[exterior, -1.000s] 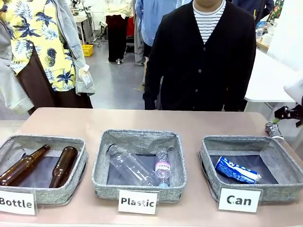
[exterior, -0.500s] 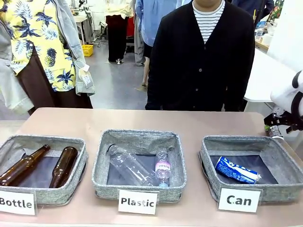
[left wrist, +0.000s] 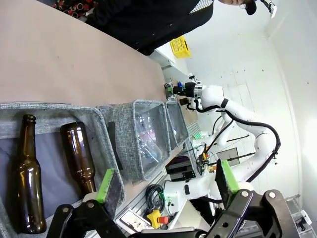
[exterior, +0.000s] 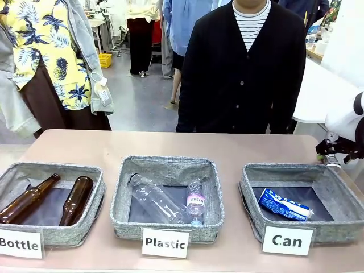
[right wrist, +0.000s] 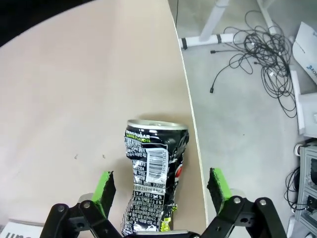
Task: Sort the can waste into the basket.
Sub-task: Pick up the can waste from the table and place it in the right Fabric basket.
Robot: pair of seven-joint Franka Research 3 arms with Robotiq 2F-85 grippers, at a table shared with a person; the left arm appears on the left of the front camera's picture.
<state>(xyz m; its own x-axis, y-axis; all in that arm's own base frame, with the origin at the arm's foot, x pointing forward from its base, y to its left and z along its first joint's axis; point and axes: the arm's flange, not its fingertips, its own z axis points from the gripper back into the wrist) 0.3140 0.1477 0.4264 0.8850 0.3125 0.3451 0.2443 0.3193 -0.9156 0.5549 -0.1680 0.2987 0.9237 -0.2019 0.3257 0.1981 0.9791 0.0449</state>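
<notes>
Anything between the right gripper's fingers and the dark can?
Nothing: in the right wrist view the right gripper straddles the dark can, fingers spread, bare gaps either side.

Bright, even indoor light falls from overhead, leaving soft, faint shadows inside the bins. The front view is sharp. Both wrist views bend strongly toward their edges.

— What sits between the right gripper [right wrist: 161, 191] pads?
— A crushed dark can [right wrist: 154, 176], pads spread wide on either side, near the worktop [right wrist: 74, 99] edge.
— Beyond the edge?
— Floor with loose cables [right wrist: 255, 59].
</notes>
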